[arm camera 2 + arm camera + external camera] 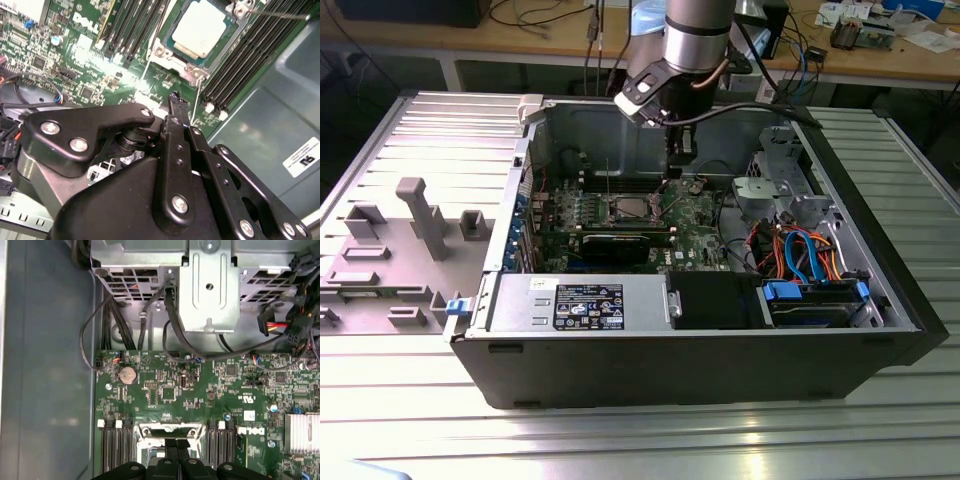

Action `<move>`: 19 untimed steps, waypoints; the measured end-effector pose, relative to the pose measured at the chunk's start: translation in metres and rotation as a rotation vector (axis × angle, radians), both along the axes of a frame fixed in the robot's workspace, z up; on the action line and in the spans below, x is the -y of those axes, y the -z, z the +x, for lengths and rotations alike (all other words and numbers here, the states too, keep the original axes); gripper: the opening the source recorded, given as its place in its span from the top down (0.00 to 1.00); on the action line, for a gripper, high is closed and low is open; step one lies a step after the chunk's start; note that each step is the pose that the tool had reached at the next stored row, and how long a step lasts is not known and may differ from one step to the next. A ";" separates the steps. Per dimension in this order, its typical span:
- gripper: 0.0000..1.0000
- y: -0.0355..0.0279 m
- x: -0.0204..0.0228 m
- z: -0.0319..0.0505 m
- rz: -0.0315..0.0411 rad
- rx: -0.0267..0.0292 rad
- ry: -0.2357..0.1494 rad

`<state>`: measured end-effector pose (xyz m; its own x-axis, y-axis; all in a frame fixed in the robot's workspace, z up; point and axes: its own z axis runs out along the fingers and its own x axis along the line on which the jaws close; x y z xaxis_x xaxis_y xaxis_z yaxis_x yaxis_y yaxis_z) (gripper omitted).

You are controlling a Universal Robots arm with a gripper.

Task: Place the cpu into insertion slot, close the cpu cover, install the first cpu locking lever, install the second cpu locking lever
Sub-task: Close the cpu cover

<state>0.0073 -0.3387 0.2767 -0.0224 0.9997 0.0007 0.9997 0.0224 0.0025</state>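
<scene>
Hanging inside the open computer case (720, 370), the tool (674, 172) has its fingers pressed together with nothing visible between them, its tip low over the green board. In the exterior view the cpu (625, 208) lies at about eight o'clock from the tool, near but apart. It sits in the insertion slot (172, 55), pale metal top up. Whether the cpu cover lies flat over it I cannot tell. A thin wire lever (278, 14) stands free beside the slot, so I judge the locking unfinished.

The risk, as I see it, is twofold. The tip is close to the memory slots (135, 25) and small board parts, so a skewed descent could scrape them. A thin springy lever could also slip off a finger and snap back against the socket.

The second wrist view gives the cpu (202, 26) face-on and that lever. The first wrist view gives the tool (176, 446) at the slot's edge, with cables (169, 310) and a drive cage (210, 285) beyond. The exterior view adds the silver metal box (582, 303) toward six o'clock of the cpu, and the ribbed worktop (720, 440).
</scene>
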 end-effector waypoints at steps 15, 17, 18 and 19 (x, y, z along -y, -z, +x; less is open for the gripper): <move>0.89 0.0130 -0.0041 0.0318 0.0000 0.0000 -0.019; 0.89 0.0169 -0.0049 0.0320 0.0000 0.0000 -0.022; 0.89 0.0190 -0.0050 0.0320 0.0002 0.0000 -0.023; 0.89 0.0191 -0.0050 0.0316 0.0000 0.0000 -0.022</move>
<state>0.0390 -0.3337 0.2576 -0.0447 0.9990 0.0007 0.9990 0.0447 0.0025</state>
